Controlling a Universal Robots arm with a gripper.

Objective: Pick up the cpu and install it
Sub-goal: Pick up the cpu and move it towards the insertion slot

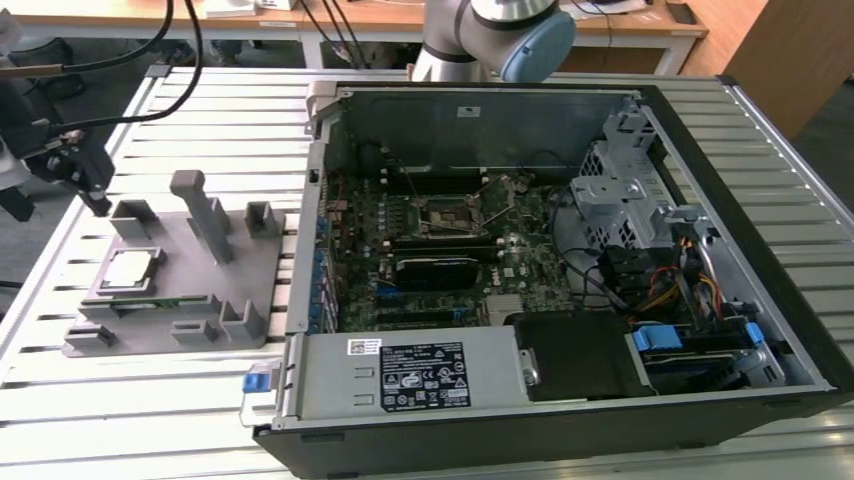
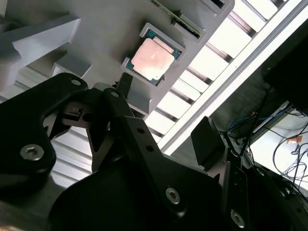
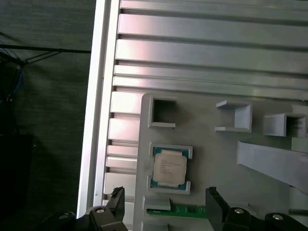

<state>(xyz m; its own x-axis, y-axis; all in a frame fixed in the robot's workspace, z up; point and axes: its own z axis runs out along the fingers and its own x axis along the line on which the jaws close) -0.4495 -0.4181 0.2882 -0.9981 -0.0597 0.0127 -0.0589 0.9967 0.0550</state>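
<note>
The cpu [image 3: 169, 167] is seen lying flat in a shallow nest [image 3: 171, 150] on the grey fixture [image 3: 211, 159]. The fixture is set on the slatted worktop [image 1: 214, 90], at the exterior view's left of the open computer case [image 1: 801, 340]. The gripper [image 3: 164, 197] is held above the fixture, near the chip but apart from it, and nothing is gripped. The jaws are spread wide, with a gap broader than the chip.

The pick-up is judged to be barely begun, as the chip lies untouched in its nest. For a good grasp, the descent should be kept straight and centred, so that the chip is straddled evenly. Two opposite edges are bordered by raised lips of the nest, while the other two are left free. These free edges should be met by the jaws, and the closing line appears matched to them. The thin green circuit strip [image 3: 180, 211], lying just beside the nest, should be cleared. Closure is best made gently and low on the rim, so that the chip is lifted level.

The silvery lid is turned upward. The outline is close to square, so a long axis is only faintly marked. In the first wrist view the slightly longer side appears to run from lip to lip, across the closing line, and the edges are squared to the fixture's.
</note>
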